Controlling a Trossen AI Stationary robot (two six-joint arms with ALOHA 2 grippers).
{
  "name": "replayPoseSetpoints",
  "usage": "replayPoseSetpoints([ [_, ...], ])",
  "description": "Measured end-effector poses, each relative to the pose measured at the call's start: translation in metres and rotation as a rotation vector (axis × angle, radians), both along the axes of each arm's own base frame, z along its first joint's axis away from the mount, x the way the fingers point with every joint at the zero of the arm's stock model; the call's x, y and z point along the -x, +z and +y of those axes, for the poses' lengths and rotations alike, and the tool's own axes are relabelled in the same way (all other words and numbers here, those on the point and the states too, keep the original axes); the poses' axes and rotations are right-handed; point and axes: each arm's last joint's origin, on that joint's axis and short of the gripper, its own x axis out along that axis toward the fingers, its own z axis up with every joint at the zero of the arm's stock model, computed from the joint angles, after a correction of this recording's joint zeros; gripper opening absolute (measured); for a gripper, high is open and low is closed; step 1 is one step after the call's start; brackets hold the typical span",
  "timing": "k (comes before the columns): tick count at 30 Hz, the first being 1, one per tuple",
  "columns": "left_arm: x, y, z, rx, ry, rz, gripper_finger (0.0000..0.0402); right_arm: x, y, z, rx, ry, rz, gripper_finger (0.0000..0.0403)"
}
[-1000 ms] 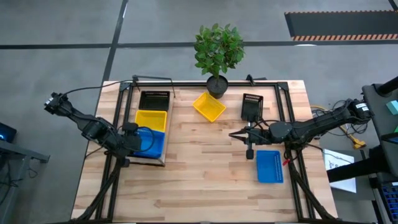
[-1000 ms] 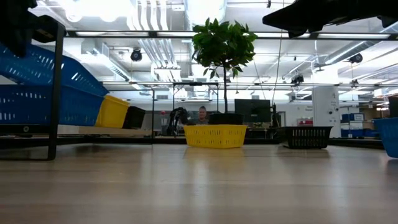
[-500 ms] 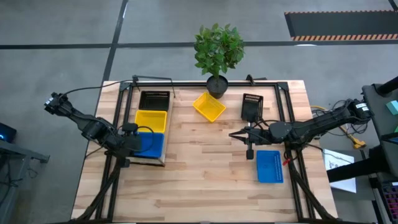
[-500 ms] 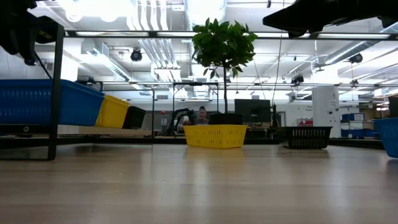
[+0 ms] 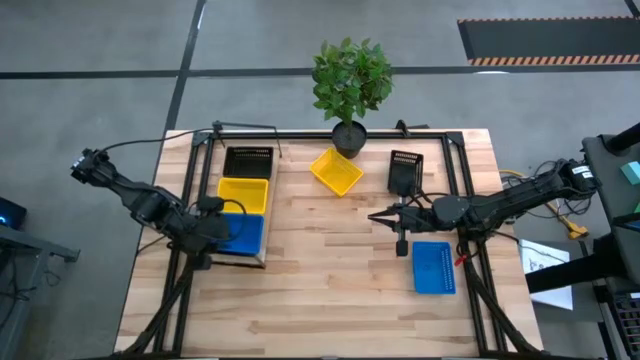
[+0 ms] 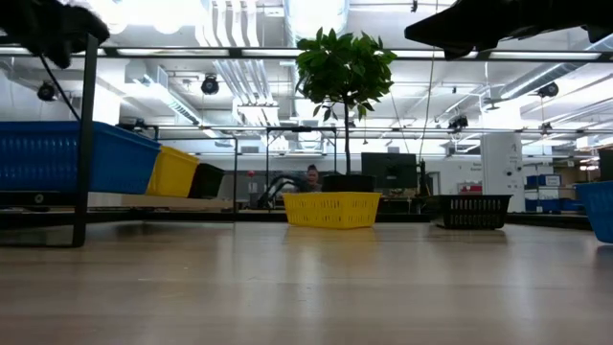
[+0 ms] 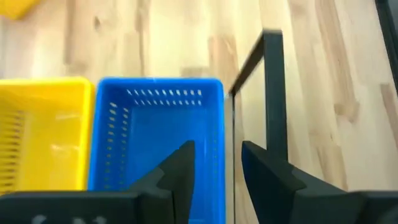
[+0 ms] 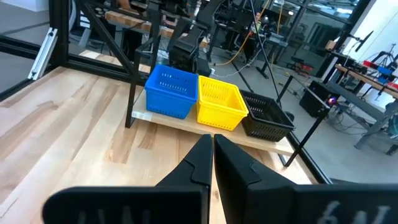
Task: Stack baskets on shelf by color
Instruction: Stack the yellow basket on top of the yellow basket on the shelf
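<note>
The shelf (image 5: 262,258) stands at the table's left and carries black (image 5: 248,160), yellow (image 5: 243,194) and blue (image 5: 243,233) baskets in a row. My left gripper (image 7: 216,168) hovers open above the blue basket's (image 7: 155,137) near-end wall, one finger over its inside and one outside, touching nothing. Loose on the tabletop lie a yellow basket (image 5: 336,171), a black one (image 5: 405,172) and a blue one (image 5: 433,267). My right gripper (image 5: 385,217) hangs shut and empty above the table's middle right, pointing at the shelf (image 8: 186,127).
A potted plant (image 5: 349,135) stands at the table's far edge, behind the loose yellow basket. The shelf's black frame post (image 7: 273,93) rises just beside my left gripper. Bare wood lies between the shelf and the loose baskets.
My left gripper has opened and let go of the blue basket, then risen a little. The basket, tipped up at one end a second ago, has dropped level onto the shelf.
</note>
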Motion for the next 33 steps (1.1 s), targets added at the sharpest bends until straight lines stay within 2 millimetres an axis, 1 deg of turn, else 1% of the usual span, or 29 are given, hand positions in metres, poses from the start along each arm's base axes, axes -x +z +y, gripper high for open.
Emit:
replayPoseSetpoints([
  [4, -0.005, 0.014, 0.000, -0.055, 0.039, -0.066, 0.0104, 0.000, 0.000, 0.000, -0.028, -0.007, -0.002, 0.0009],
  [11, -0.014, 0.038, -0.002, -0.184, -0.021, -0.164, 0.0097, 0.000, 0.000, 0.000, -0.066, -0.012, -0.005, 0.0009],
  [16, -0.028, 0.051, -0.008, -0.263, -0.046, -0.319, 0.0097, 0.000, 0.000, 0.000, -0.081, -0.014, -0.005, 0.0009],
  [19, -0.037, 0.054, -0.013, -0.320, -0.117, -0.399, 0.0097, -0.002, -0.001, 0.000, -0.082, -0.014, -0.006, 0.0009],
  [22, -0.043, 0.054, -0.016, -0.368, -0.173, -0.447, 0.0097, -0.006, -0.002, 0.001, -0.084, -0.013, -0.023, 0.0009],
  [27, -0.050, 0.038, -0.020, -0.475, -0.248, -0.575, 0.0097, -0.017, -0.011, 0.003, -0.053, -0.016, -0.012, 0.0009],
  [30, -0.051, 0.026, -0.021, -0.537, -0.288, -0.673, 0.0097, -0.029, -0.009, 0.001, -0.063, -0.034, -0.007, 0.0009],
  [33, -0.047, 0.018, -0.018, -0.570, -0.292, -0.760, 0.0097, -0.043, -0.005, -0.001, -0.055, -0.055, 0.034, 0.0009],
])
